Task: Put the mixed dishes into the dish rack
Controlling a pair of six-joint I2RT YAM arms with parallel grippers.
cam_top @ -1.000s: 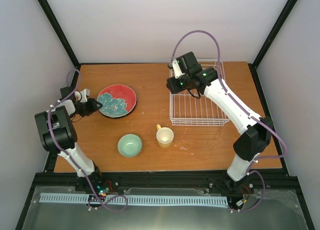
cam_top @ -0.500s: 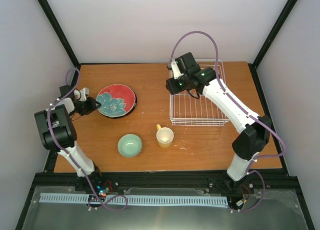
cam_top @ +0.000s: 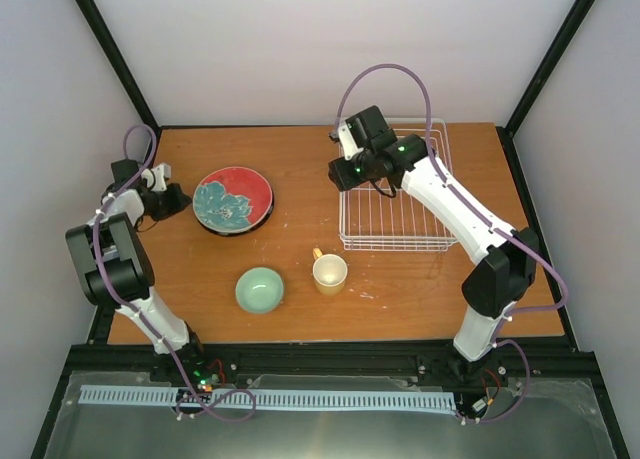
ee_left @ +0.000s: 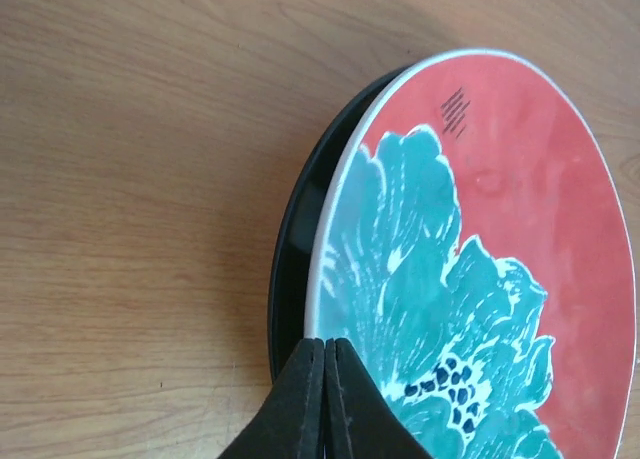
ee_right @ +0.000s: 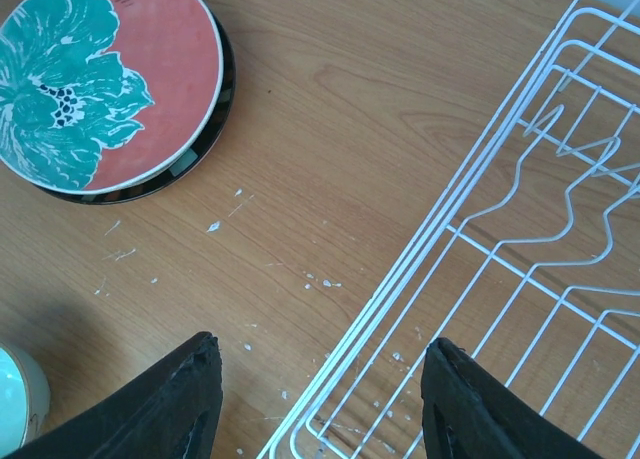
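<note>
Your left arm is folding back and reaching to the far-left side of the table (cam_top: 440, 289); the left gripper (ee_left: 326, 351) is lying low with its jaws pressed shut on nothing, tips right at the rim of the red plate (cam_top: 234, 200). You are looking at two plates, the red one sitting on a dark plate (ee_left: 292, 249); then one mint-green bowl (cam_top: 259, 289) and one cream mug (cam_top: 329, 273), all standing on the table left of the rack. Your right arm is stretching forward and bending down over the single dish rack (cam_top: 395, 247); the right gripper (ee_right: 320, 351) is hanging above its left edge, jaws spread and empty.
</note>
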